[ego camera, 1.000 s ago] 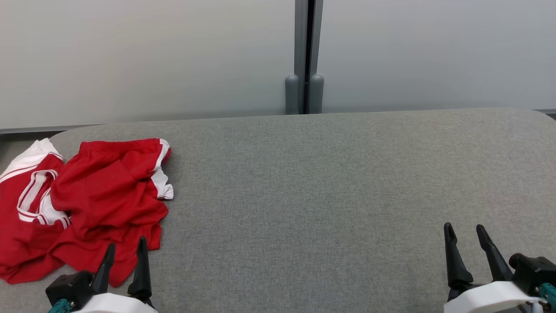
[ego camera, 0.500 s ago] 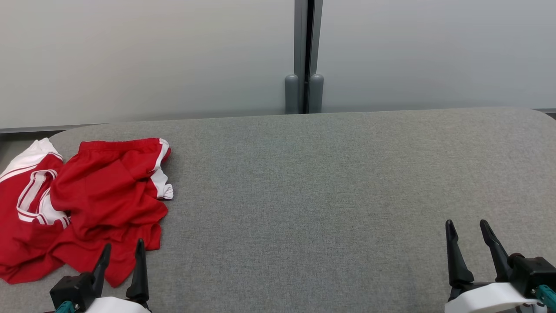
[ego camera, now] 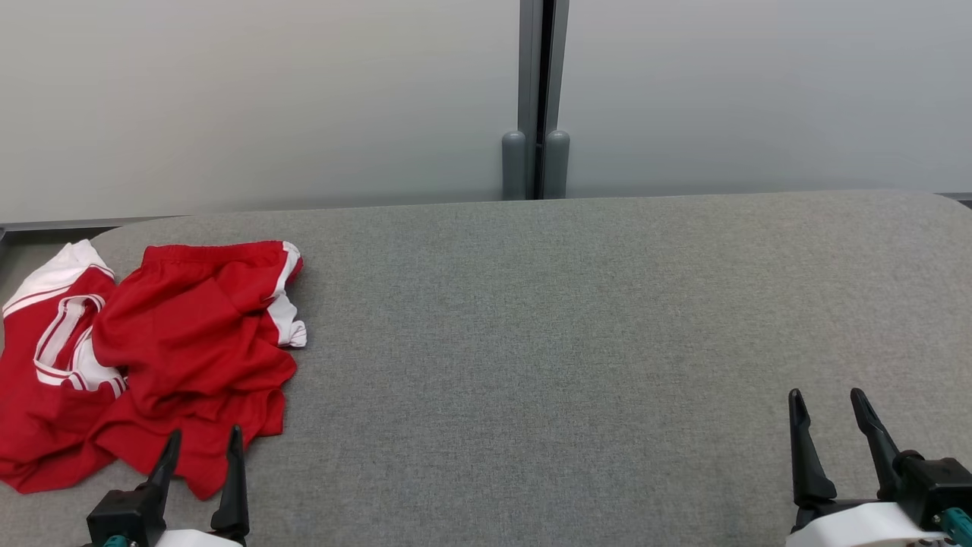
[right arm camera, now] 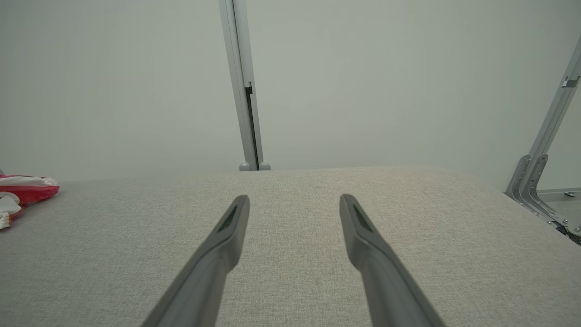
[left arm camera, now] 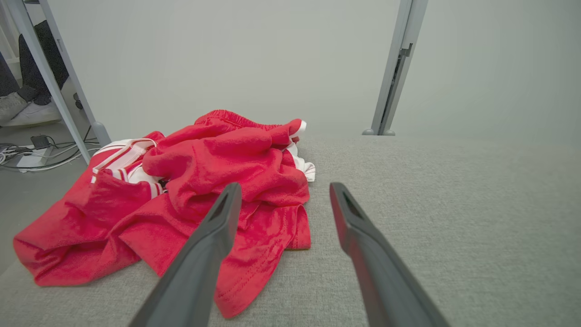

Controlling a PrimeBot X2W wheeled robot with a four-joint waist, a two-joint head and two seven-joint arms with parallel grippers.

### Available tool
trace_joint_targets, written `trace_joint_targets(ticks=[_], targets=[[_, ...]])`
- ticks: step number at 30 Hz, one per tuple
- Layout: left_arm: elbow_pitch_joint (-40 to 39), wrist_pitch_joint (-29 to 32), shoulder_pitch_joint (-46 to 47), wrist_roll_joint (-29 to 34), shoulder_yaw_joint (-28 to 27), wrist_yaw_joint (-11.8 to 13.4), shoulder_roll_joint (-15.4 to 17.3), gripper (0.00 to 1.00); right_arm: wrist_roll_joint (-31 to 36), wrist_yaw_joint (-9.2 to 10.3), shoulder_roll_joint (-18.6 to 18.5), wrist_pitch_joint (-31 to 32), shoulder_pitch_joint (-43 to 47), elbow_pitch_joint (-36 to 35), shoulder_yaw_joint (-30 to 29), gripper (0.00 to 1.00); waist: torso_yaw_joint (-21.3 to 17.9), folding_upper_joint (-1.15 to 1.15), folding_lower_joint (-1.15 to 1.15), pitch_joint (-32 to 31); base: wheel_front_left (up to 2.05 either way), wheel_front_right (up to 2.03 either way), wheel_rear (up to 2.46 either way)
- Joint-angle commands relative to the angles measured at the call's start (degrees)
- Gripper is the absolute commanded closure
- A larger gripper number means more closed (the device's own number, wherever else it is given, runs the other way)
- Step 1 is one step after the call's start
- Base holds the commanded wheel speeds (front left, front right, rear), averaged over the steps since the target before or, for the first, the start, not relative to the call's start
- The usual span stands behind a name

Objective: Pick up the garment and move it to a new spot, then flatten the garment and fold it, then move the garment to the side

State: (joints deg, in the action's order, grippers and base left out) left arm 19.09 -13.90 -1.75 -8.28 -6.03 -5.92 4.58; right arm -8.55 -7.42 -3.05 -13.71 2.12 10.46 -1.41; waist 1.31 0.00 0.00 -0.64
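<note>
Head view: the red garment [ego camera: 194,334] lies crumpled at the left end of the padded table [ego camera: 569,342], not yet lifted. The left gripper [ego camera: 205,433] is at its near hem and the right gripper [ego camera: 825,395] well apart, both spread and empty.

Left wrist view: the fingers [left arm camera: 218,227] frame the hem (nothing pinched).

Right wrist view: the garment sits far aside.

Every step appears undone.
</note>
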Motion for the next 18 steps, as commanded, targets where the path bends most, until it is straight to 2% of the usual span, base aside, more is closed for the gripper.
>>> trace_joint_targets(ticks=[1, 11, 18], targets=[[-0.17, -0.42, -0.09, 1.42, -0.31, 0.02, 0.33, 0.0, 0.99, -0.12, -0.12, -0.75, 0.54, 0.04, -0.29, 0.0, -0.01, 0.0, 0.0, 0.02, 0.0, 0.0, 0.0], [0.3, -1.42, -0.12, 5.44, -1.21, -0.5, 0.5, 0.0, 3.89, -0.12, -0.02, -1.77, 0.83, 0.32, -1.58, 0.0, -0.53, 0.0, 0.0, -0.01, 0.0, 0.0, 0.0], [0.38, -1.37, -0.43, 5.3, -1.72, -0.53, 0.33, 0.0, 3.44, -0.12, 0.03, -1.58, 1.21, 0.23, -2.66, 0.0, -0.98, 0.0, 0.0, -0.27, 0.0, 0.0, 0.0]])
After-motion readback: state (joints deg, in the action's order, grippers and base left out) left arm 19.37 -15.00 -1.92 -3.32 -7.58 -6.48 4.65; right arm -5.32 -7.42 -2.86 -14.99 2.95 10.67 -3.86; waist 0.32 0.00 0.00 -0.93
